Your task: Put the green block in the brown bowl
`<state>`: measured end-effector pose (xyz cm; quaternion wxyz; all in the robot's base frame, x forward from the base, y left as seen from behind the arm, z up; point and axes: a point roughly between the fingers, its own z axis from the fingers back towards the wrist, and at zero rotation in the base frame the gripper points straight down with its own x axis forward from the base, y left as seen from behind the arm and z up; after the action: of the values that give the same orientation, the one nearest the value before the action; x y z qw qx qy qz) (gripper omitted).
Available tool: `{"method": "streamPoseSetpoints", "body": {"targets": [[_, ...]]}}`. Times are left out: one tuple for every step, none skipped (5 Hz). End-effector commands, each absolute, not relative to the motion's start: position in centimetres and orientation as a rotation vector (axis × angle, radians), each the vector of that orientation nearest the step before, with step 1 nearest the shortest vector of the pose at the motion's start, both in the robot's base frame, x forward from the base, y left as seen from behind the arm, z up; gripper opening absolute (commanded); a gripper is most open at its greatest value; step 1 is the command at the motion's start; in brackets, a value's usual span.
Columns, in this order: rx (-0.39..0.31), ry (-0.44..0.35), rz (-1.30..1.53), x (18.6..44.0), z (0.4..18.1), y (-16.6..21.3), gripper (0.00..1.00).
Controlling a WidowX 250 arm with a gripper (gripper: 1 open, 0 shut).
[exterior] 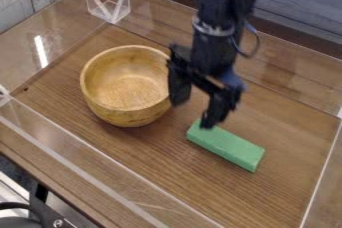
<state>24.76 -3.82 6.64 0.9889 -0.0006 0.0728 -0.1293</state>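
While the green block (225, 144) lay flat at lower right, the gripper (198, 105) was poised above it, jaws spread for the grab. Nothing was held, and the brown bowl (128, 85) was seen empty at centre left.

the green block (225, 144) is plain matte mint-green. the brown bowl (130, 85) is light honey-brown wood with visible grain. the claw (195, 109) is black. the desk (160, 182) is dark brown wood with fine streaked grain.
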Motion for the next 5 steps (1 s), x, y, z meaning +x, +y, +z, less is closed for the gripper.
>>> {"method": "streamPoseSetpoints", "body": {"targets": [[0.019, 0.066, -0.432, 23.9, 6.4, -5.5, 1.00], [0.048, 0.038, -0.657, 22.9, 5.8, -6.0, 1.00], [0.060, 0.024, -0.755, 22.7, 5.1, -5.7, 1.00], [0.078, 0.000, -0.826, 22.7, 4.6, -5.4, 1.00], [0.088, -0.023, -0.831, 23.2, 4.4, -5.5, 1.00]]}}
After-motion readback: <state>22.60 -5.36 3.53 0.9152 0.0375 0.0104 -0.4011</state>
